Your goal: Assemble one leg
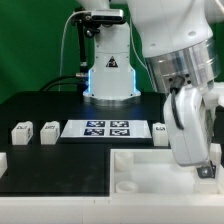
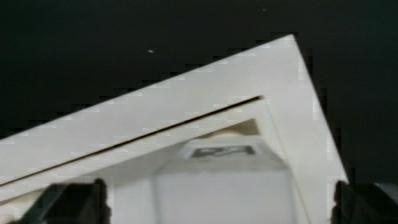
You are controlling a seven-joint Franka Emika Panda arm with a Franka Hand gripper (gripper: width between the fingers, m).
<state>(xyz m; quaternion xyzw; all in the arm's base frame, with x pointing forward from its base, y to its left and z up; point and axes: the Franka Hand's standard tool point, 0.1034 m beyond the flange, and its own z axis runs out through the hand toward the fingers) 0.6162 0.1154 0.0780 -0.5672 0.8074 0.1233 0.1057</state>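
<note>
A leg [image 2: 222,152] sits in the corner of the white tray [image 2: 214,95] – directly beneath the gripper [image 2: 210,205], whose fingers [image 2: 68,203] stand open astride it.

On the black table [image 1: 40,105] the marker board [image 1: 106,128] lies flat, its tags facing up. Nearer the camera sits a large white tray-like piece [image 1: 120,170].

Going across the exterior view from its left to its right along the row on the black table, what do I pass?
A leg → a second leg → the marker board → a third leg, partly behind the end effector.
</note>
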